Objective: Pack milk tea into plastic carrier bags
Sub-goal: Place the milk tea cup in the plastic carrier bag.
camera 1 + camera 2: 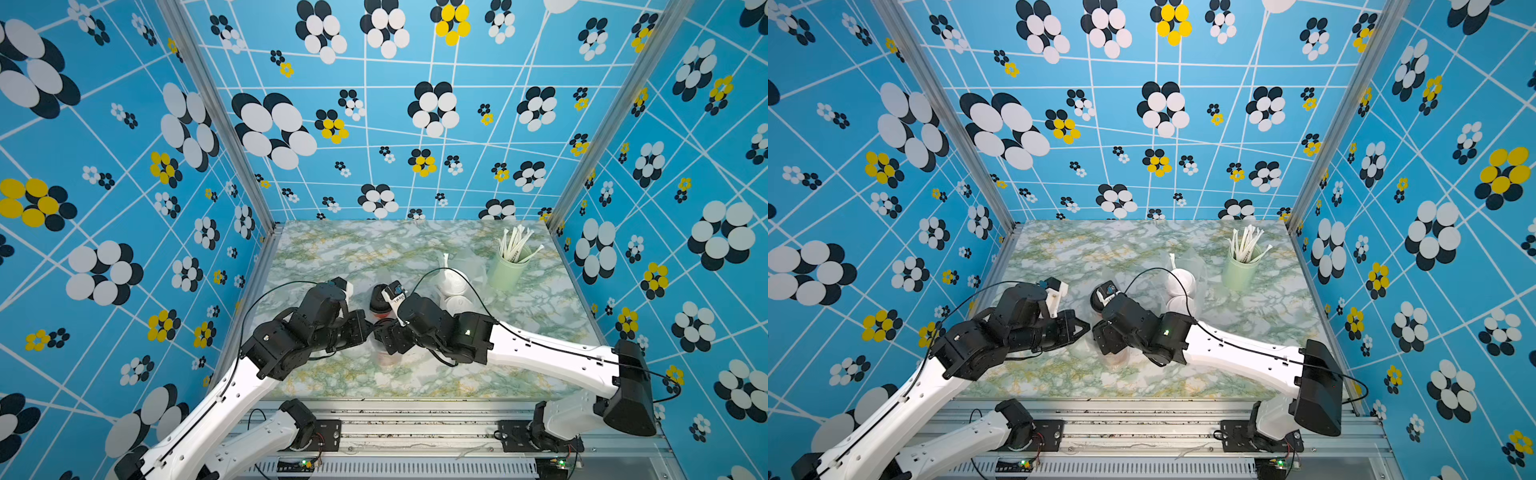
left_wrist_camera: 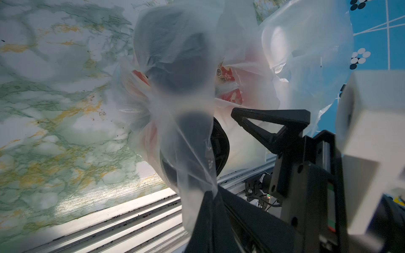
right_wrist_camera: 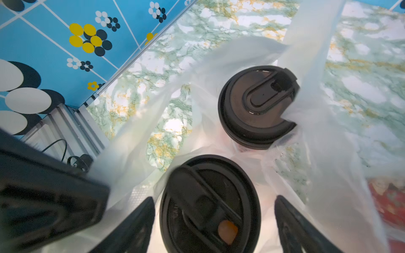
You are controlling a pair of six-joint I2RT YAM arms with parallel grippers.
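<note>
**Black-lidded cups upright in a pinched bag**

The red print [image 2: 228,87] on the milk tea shows through the plastic in the left wrist view, but it is too blurred to read any word. That view also shows the left gripper [image 2: 209,197] closed tight on a gathered fold of the near carrier bag [image 2: 186,135].

The right wrist view looks straight down into the bag's mouth. Two black-lidded cups [image 3: 256,105] stand side by side, long axes vertical, lids up. The right gripper [image 3: 214,198] has its fingers spread apart, one on either side of the nearer lid [image 3: 192,197].

In both top views the arms hide most of this at mid-table — yet they show the second bag [image 1: 473,266], holding two white-lidded cups [image 1: 451,284], beside the green cup [image 1: 509,270] of straws.
</note>
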